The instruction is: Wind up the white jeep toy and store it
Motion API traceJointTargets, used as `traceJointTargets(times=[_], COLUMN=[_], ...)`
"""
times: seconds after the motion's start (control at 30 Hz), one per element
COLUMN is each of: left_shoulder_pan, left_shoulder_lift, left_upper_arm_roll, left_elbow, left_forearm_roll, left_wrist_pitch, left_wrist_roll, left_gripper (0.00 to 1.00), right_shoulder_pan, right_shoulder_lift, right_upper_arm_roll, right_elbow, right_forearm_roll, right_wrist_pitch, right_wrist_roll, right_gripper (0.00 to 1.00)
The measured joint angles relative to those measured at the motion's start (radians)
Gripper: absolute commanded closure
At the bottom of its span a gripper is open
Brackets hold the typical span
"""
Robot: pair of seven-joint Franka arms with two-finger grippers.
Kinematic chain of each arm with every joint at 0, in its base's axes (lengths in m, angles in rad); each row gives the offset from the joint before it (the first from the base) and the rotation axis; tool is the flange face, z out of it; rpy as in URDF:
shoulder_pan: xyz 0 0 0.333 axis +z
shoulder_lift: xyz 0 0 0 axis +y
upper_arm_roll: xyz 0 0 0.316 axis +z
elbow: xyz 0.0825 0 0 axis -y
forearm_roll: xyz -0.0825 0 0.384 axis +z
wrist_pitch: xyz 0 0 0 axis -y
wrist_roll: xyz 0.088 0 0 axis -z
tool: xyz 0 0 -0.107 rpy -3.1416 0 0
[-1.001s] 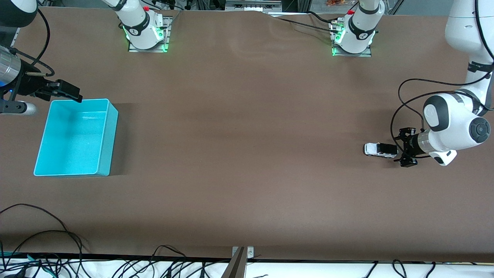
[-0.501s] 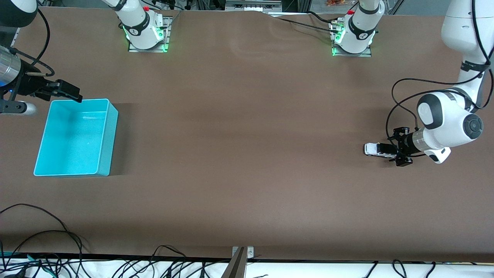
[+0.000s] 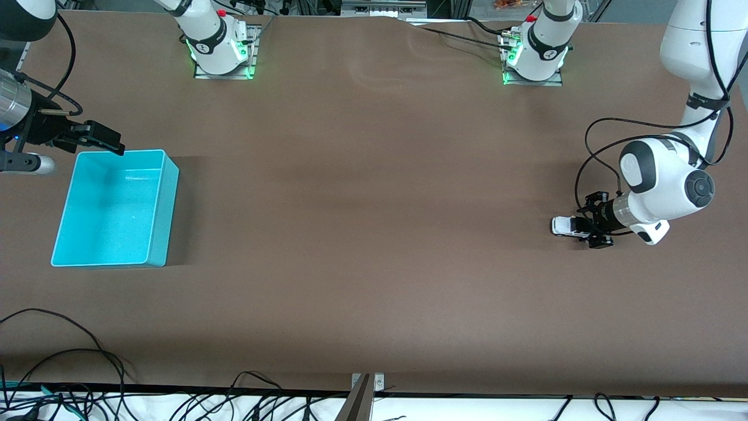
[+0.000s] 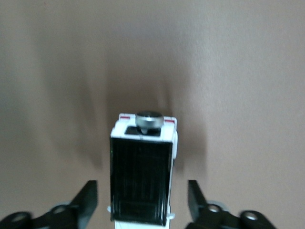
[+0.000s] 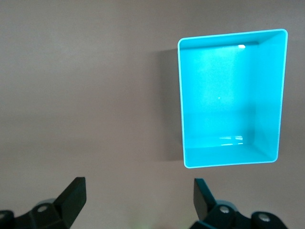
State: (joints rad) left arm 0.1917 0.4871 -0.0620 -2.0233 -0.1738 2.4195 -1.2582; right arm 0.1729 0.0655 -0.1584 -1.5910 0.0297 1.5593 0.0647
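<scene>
Left gripper, fingers apart, straddles the white jeep toy, its front cut off.

High front camera over the whole table; wrist cameras close above white jeep toy and cyan bin, both also in front view.

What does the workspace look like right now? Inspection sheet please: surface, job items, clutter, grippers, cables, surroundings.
Surface: brown table, flat and bare across the middle.
Job's things: white jeep toy upright on the table at the left arm's end; cyan bin at the right arm's end, nothing in it.
Clutter: nothing seen.
Grippers: left gripper straddles the jeep's black rear, fingers apart from its sides; right gripper open, above the table by the bin's rim, waiting.
Cables: black cable loops off the left arm; loose black cables along the table's near edge.
Surroundings: green-lit arm bases.
</scene>
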Motion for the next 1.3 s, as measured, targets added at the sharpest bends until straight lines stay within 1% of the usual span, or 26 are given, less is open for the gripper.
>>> traceJointTargets(times=[0.1, 0.27, 0.3, 0.43, 0.63, 1.0, 1.3], left_shoulder_pan=[-0.002, -0.002, -0.002, -0.002, -0.002, -0.008, -0.017], left_shoulder_lift=[0.0, -0.003, -0.003, -0.003, -0.005, -0.019, -0.004], left_upper_arm_roll=[-0.004, -0.004, -0.004, -0.004, -0.013, -0.103, -0.148], left_elbow=[0.0, 0.0, 0.0, -0.001, 0.004, 0.032, 0.024], left_forearm_roll=[0.0, 0.0, 0.0, 0.0, 0.0, 0.0, 0.0], left_wrist_pitch=[0.003, 0.003, 0.003, 0.006, 0.016, 0.015, 0.011], left_wrist_roll=[-0.003, -0.004, -0.005, -0.008, -0.061, -0.209, -0.271], left_gripper=[0.71, 0.87, 0.88, 0.91, 0.91, 0.91, 0.91], right_shoulder_pan=[0.0, 0.0, 0.0, 0.0, 0.0, 0.0, 0.0], right_shoulder_lift=[0.0, 0.0, 0.0, 0.0, 0.0, 0.0, 0.0], right_upper_arm_roll=[0.0, 0.0, 0.0, 0.0, 0.0, 0.0, 0.0], right_elbow=[0.0, 0.0, 0.0, 0.0, 0.0, 0.0, 0.0], right_forearm_roll=[0.0, 0.0, 0.0, 0.0, 0.0, 0.0, 0.0], right_wrist_pitch=[0.0, 0.0, 0.0, 0.0, 0.0, 0.0, 0.0], right_wrist_roll=[0.0, 0.0, 0.0, 0.0, 0.0, 0.0, 0.0], right_gripper=[0.0, 0.0, 0.0, 0.0, 0.0, 0.0, 0.0])
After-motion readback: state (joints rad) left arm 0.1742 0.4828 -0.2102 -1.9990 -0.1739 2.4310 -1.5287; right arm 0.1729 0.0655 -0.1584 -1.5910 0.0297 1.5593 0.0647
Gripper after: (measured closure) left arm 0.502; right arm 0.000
